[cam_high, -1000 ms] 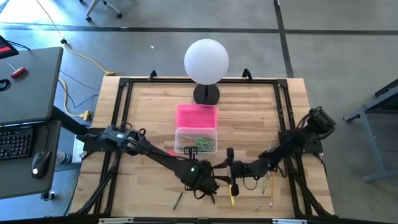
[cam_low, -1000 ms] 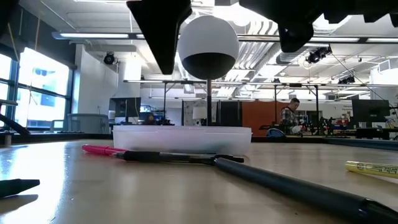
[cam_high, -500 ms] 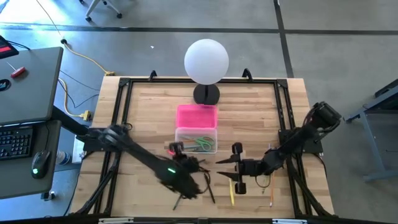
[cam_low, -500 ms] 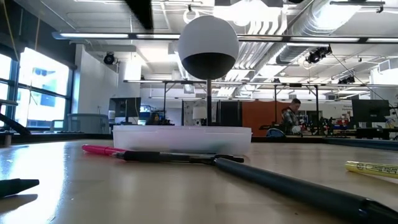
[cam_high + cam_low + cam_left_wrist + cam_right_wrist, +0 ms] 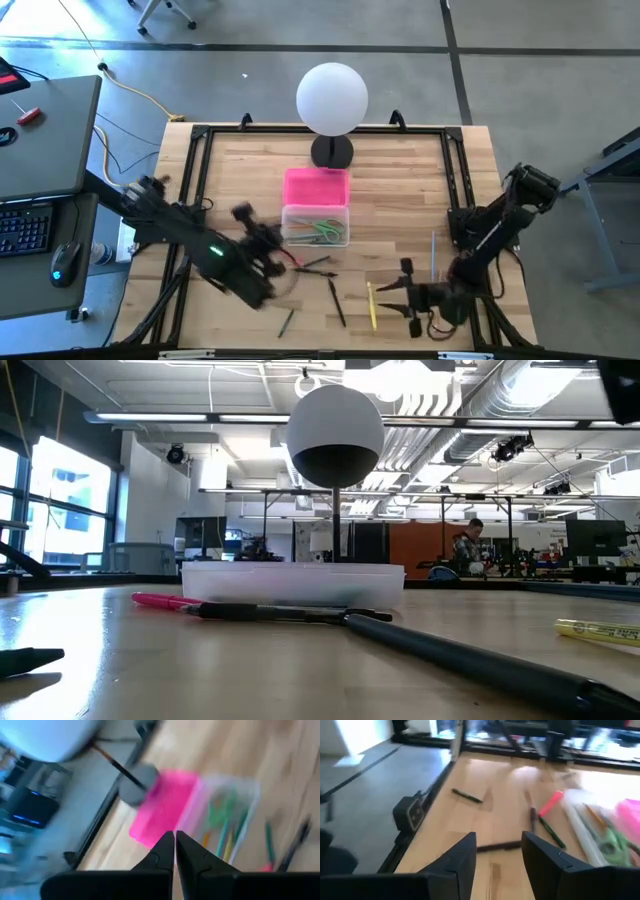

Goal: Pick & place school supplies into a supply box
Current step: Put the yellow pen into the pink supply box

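The supply box [image 5: 316, 226] is a clear box holding green scissors and a few pens; its pink lid [image 5: 317, 187] lies just beyond it. Loose pens lie near it: a black one [image 5: 335, 301], a yellow one [image 5: 372, 305], a dark green one [image 5: 286, 322], a pink one [image 5: 158, 600] and a blue one [image 5: 433, 250]. My left gripper [image 5: 262, 238] hovers left of the box, shut and empty; its wrist view shows the fingers [image 5: 175, 847] closed before the box [image 5: 227, 815]. My right gripper [image 5: 396, 292] is open and empty above the near right part of the table [image 5: 498, 852].
A white globe lamp [image 5: 332, 98] on a black base [image 5: 332, 152] stands at the far edge behind the lid. A black frame [image 5: 200, 160] rims the wooden table. In the low view a long black pen [image 5: 480, 656] and a yellow marker [image 5: 598, 630] lie close to the camera.
Both grippers have drawn apart from the near middle of the table. My left gripper swung quickly toward the left and far side, ending beside the box. My right gripper pulled back toward the near right corner. My left arm left the low view. The pens stayed where they were.
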Controlling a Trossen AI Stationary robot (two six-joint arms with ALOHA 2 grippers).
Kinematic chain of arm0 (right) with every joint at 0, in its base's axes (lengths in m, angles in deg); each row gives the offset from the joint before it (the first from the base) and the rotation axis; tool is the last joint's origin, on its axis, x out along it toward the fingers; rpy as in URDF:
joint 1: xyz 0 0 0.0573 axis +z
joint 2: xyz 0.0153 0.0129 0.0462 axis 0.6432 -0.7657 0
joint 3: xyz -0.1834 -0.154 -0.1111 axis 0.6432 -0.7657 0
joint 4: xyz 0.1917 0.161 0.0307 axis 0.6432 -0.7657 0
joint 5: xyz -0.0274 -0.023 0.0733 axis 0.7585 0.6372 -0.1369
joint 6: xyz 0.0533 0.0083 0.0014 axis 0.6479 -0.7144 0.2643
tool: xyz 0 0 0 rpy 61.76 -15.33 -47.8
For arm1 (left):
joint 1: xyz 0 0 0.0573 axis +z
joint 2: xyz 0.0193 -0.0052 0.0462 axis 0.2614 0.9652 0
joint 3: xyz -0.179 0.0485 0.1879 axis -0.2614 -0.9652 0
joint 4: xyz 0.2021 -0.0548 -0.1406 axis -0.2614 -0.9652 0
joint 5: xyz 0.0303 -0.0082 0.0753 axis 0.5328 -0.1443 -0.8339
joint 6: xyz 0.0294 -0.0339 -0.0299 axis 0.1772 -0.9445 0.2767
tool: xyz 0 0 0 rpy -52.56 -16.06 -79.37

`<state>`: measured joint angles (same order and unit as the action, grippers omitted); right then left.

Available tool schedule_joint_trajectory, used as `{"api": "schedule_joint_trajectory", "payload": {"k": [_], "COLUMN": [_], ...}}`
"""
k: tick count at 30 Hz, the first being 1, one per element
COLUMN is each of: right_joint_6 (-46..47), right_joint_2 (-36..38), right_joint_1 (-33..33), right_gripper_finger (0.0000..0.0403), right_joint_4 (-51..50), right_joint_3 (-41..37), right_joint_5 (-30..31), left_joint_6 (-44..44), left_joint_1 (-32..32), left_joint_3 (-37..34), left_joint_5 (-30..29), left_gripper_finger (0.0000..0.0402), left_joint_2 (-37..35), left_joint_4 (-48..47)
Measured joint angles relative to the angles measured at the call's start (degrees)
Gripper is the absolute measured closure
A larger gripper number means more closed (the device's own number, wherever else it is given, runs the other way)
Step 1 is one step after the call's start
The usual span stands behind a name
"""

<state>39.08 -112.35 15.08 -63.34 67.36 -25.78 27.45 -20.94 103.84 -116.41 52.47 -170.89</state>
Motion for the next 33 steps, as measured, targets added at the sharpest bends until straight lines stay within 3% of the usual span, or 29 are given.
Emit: {"api": "schedule_joint_trajectory", "payload": {"k": [2,5,8,11,15,17,20,25,28,33], "right_joint_6": [3.6,7.8,19.8,30.2,40.0,45.0,48.5,45.9,44.4,43.8], "right_joint_2": [0.4,1.5,2.0,2.8,2.8,2.8,2.8,2.8,3.9,8.9], "right_joint_1": [1.9,4.2,4.8,3.3,-1.2,-3.6,-6.2,-7.4,-7.2,-6.4], "right_gripper_finger": [0.0266,0.0266,0.0268,0.0272,0.028,0.0285,0.0293,0.0308,0.0312,0.0312], "right_joint_4": [-3.2,-11.5,-21.3,-28.9,-38.3,-43.3,-46.6,-47.3,-48.8,-54.0], "right_joint_3": [0.0,0.0,0.0,0.0,0.0,0.0,0.0,0.4,1.1,3.4], "right_joint_5": [9.0,21.5,29.8,26.6,13.2,6.4,-0.5,-2.7,-3.2,-4.6], "left_joint_6": [-5.1,-13.2,-21.8,-28.5,-29.7,-23.9,-10.3,20.0,30.4,34.9], "left_joint_1": [-0.1,-0.3,1.1,2.4,5.3,6.9,8.5,9.2,9.5,10.5], "left_joint_3": [-2.5,-7.6,-13.1,-17.6,-22.6,-23.5,-23.7,-23.5,-23.5,-21.3], "left_joint_5": [-4.8,-6.7,-7.8,-10.6,-8.7,-7.0,0.0,13.5,14.0,9.4], "left_gripper_finger": [0.0355,0.0355,0.0355,0.0355,0.0355,0.0355,0.0355,0.0355,0.0355,0.0355], "left_joint_2": [-3.7,-6.2,-5.7,-7.0,-6.1,-6.7,-6.4,-6.4,-6.5,-9.7], "left_joint_4": [-0.3,-0.3,0.1,-0.4,5.0,10.6,18.9,40.2,47.7,45.2]}}
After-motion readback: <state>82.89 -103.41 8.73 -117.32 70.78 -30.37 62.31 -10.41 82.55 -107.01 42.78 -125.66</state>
